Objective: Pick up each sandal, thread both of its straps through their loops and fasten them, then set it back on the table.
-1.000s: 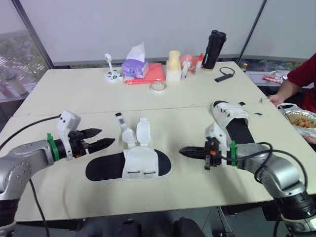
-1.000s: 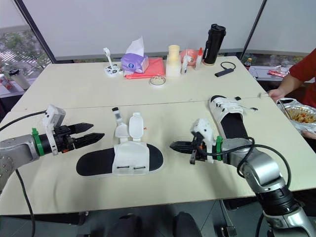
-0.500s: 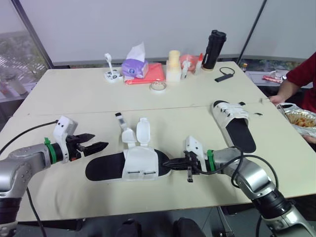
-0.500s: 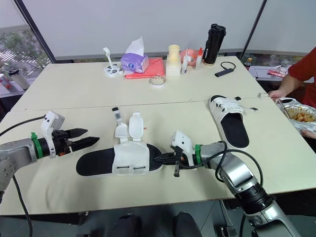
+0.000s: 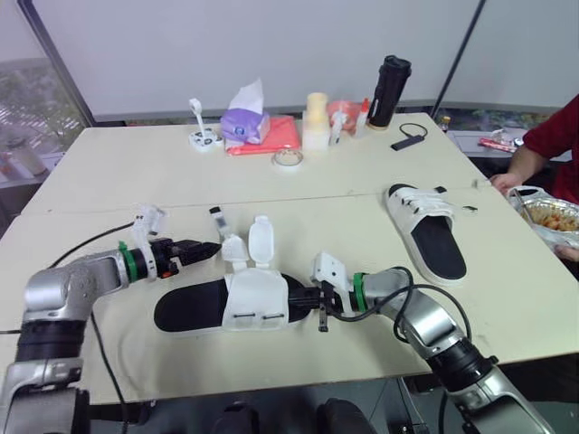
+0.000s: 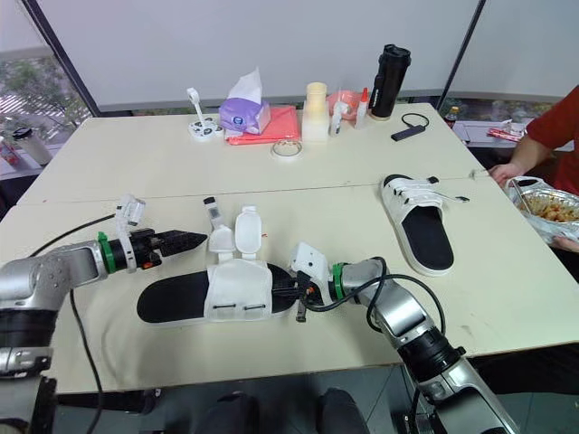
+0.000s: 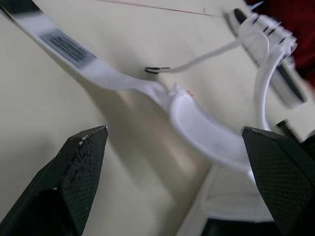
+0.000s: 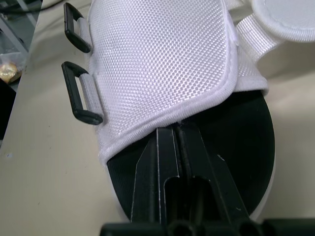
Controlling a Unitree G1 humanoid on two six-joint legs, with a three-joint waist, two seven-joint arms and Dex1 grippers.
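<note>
An unfastened sandal (image 5: 231,303) with a black sole and white upper lies at the table's front centre. Its two strap flaps (image 5: 251,244) lie spread open on the far side, and its two black loops (image 8: 81,96) are empty. My left gripper (image 5: 201,249) is open just left of those straps, and the nearer strap (image 7: 197,123) lies ahead between its fingers (image 7: 74,172). My right gripper (image 8: 177,132) is shut over the sandal's black footbed, tips touching the rim of the white upper. The second sandal (image 5: 425,226) lies strapped at the right.
At the far side of the table stand a tissue pack (image 5: 242,122), a tape roll (image 5: 289,159), a cream cup (image 5: 317,120) and a black bottle (image 5: 386,80). A person's hand (image 5: 502,181) and a foil food tray (image 5: 552,217) are at the right edge.
My right gripper has travelled left from beside the second sandal to the open sandal's end. My left gripper has moved right, up to the loose straps.
</note>
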